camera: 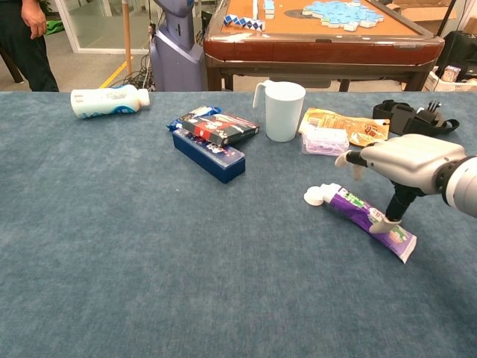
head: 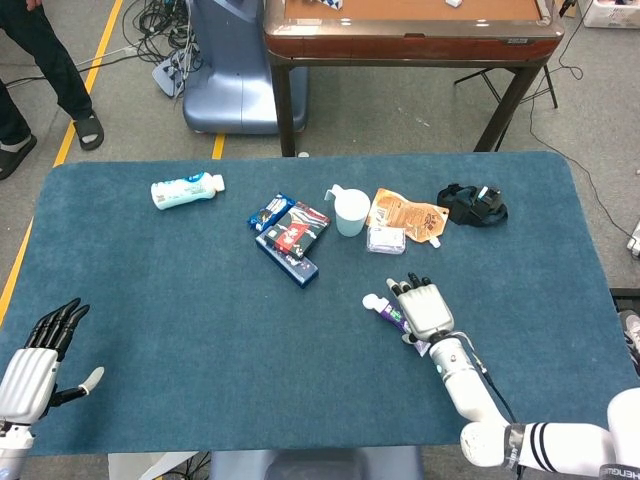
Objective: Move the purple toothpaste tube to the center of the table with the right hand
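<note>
We note the blue bench point(head: 180, 330) under both hands, with the left hand point(head: 35, 360) spread and holding nothing at its near-left corner. The right hand point(camera: 402, 160) arches over the purple toothpaste tube point(camera: 365, 216), thumb tip point(camera: 378, 221) down on it, other fingers above; we cannot tell whether it grips. The tube lies flat directly beneath that hand, white cap point(camera: 314, 196) poking out to its left.

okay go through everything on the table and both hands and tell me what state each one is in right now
Purple toothpaste tube: lying flat, white cap on, thumb touching it.
Right hand: over the tube, not gripping yet.
Left hand: open, fingers straight, holding nothing.
White plastic cup: upright.
White bottle: on its side.
Dark blue box: flat, another box leaning on it.
</note>
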Tool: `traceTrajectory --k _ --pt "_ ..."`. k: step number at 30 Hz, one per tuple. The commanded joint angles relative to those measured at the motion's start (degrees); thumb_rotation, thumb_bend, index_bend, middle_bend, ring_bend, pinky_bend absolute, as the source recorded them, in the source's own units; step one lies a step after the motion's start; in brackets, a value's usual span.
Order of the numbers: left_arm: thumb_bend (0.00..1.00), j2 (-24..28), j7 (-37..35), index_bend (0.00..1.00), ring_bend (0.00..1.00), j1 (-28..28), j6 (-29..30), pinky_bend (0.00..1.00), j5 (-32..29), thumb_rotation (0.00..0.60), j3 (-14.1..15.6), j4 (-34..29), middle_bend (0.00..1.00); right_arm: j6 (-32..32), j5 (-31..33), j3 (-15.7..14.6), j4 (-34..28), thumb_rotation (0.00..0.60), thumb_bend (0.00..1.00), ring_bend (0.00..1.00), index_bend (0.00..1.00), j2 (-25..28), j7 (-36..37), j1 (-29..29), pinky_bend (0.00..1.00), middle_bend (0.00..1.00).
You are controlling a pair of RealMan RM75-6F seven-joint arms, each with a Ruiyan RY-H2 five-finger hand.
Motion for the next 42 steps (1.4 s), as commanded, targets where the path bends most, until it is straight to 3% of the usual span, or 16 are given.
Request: traceTrajectory --k 1,12,22,29,42 --pt "0.24 0.1 -0.1 0.0 0.0 0.0 0.2 0.04 0.1 0.6 0.0 -0.1 0.0 0.2 0.1 0.4 1.2 0.6 0.0 0.1 0.12 -0.2 -0.3 0.3 0.21 0.26" --pt "0.24 0.4 0.6 0.0 0.0 0.3 0.1 0.04 -0.3 0.6 0.1 -0.7 0.0 -1.3 2.0 1.9 4.8 0.6 0.0 0.1 0.12 1.9 -0.8 1.2 0.21 0.26" --pt "0.24 0.7 1.4 0.0 0.0 0.2 0.3 0.04 0.1 0.6 0.1 -1.6 0.0 -4.4 0.0 1.5 0.8 0.6 0.0 0.1 0.12 4.0 6.0 -0.2 0.21 0.29" --pt "0.24 0.7 1.2 0.0 0.0 0.3 0.3 0.04 0.2 0.6 0.3 -1.4 0.0 -2.3 1.0 1.5 0.4 0.6 0.0 0.12 0.12 5.0 4.6 -0.4 0.21 0.31" --pt "0.24 0.7 0.7 0.0 0.0 0.3 0.4 0.04 0.6 0.6 0.4 -1.0 0.0 -3.7 6.3 3.2 7.1 0.6 0.16 0.16 0.23 1.6 1.6 1.9 0.21 0.36"
